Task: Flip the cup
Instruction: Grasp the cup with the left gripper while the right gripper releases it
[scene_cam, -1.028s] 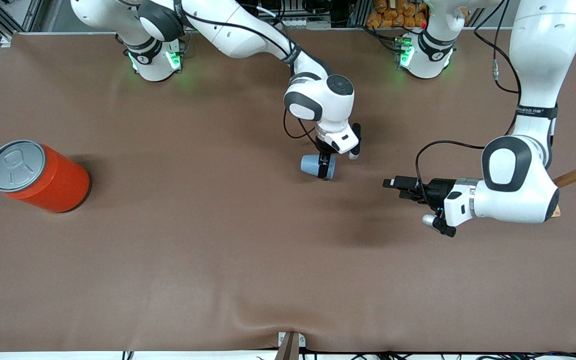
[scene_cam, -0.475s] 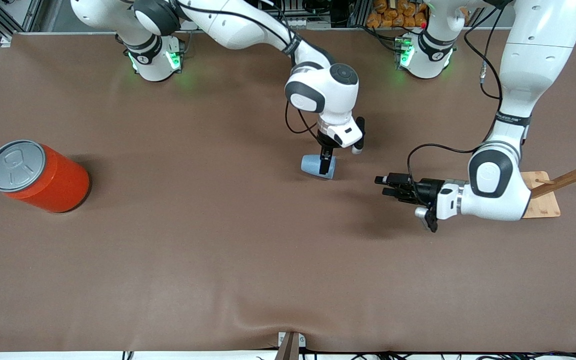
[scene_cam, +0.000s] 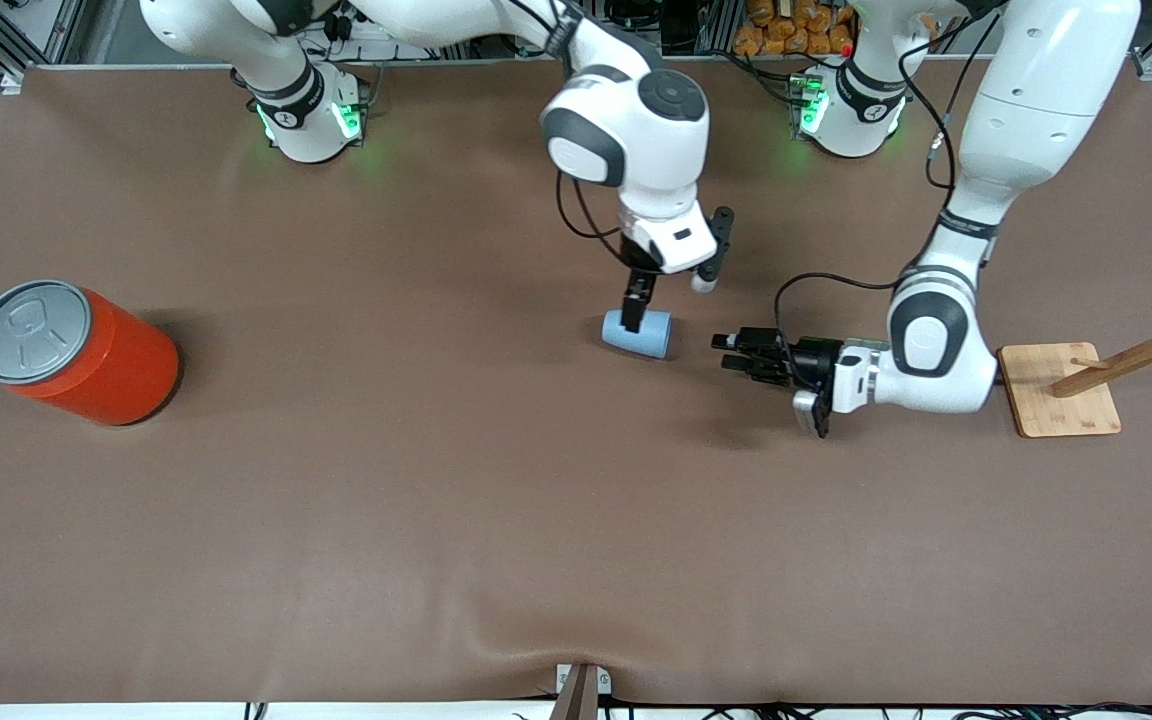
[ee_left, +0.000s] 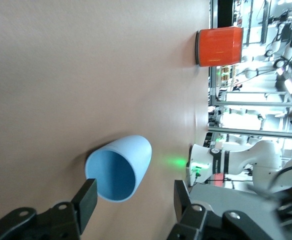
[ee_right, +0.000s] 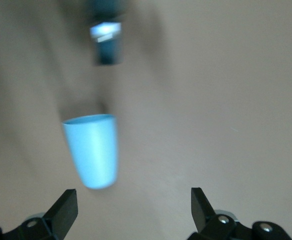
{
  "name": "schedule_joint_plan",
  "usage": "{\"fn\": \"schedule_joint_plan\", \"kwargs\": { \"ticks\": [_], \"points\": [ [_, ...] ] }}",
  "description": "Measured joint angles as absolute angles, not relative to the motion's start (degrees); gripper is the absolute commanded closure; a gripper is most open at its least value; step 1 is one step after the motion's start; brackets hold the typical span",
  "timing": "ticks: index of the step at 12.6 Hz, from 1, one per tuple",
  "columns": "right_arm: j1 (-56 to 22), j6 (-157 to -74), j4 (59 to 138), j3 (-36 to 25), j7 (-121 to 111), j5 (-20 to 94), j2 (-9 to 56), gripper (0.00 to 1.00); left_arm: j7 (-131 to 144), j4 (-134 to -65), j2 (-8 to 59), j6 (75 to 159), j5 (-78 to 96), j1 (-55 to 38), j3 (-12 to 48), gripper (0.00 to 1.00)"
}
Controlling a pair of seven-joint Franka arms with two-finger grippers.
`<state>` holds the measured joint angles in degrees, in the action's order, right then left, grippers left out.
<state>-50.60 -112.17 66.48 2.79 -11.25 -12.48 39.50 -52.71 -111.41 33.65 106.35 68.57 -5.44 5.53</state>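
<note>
So the light-blue cup [scene_cam: 637, 333] is lying on its side mid-worktop [scene_cam: 436, 500], long axis running 3-to-9 in the front view, open mouth facing 3 o'clock. The left gripper [scene_cam: 736, 352] is still well above the table, coming down toward that mouth, jaws spread and empty, closest in line with it. The right gripper [scene_cam: 636, 308] hangs right above the cup, jaws also spread, holding nothing.
</note>
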Motion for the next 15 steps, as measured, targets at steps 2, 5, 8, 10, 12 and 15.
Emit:
{"fn": "schedule_joint_plan", "kwargs": {
  "ticks": [2,5,8,10,12,15],
  "points": [
    [-44.63,-110.03,66.49,2.47,-11.22,-11.86,35.31,0.0,-53.23,-112.75,33.94,106.89,71.34,-6.79,5.74,0.32],
    [-31.47,-106.23,66.52,2.08,-11.48,-5.58,30.2,0.0,-53.27,-113.78,34.99,109.37,75.21,-8.94,5.8,0.32],
    [-20.23,-99.3,66.54,2.06,-11.87,-2.99,25.55,0.0,-53.69,-115.34,35.86,110.85,79.99,-11.19,5.87,0.32],
    [-14.59,-94.97,66.56,1.97,-11.23,-2.78,22.73,0.0,-53.73,-115.99,35.99,111.9,80.96,-12.5,5.89,0.34],
    [-7.87,-92.21,66.62,2.01,-10.1,-1.77,20.65,0.0,-53.79,-116.65,35.99,112.37,81.05,-13.08,5.89,0.36],
    [0.43,-86.56,66.68,2.2,-3.81,2.47,18.66,0.0,-54.15,-117.72,36.02,112.52,81.05,-13.18,5.88,0.69]
  ]
}}
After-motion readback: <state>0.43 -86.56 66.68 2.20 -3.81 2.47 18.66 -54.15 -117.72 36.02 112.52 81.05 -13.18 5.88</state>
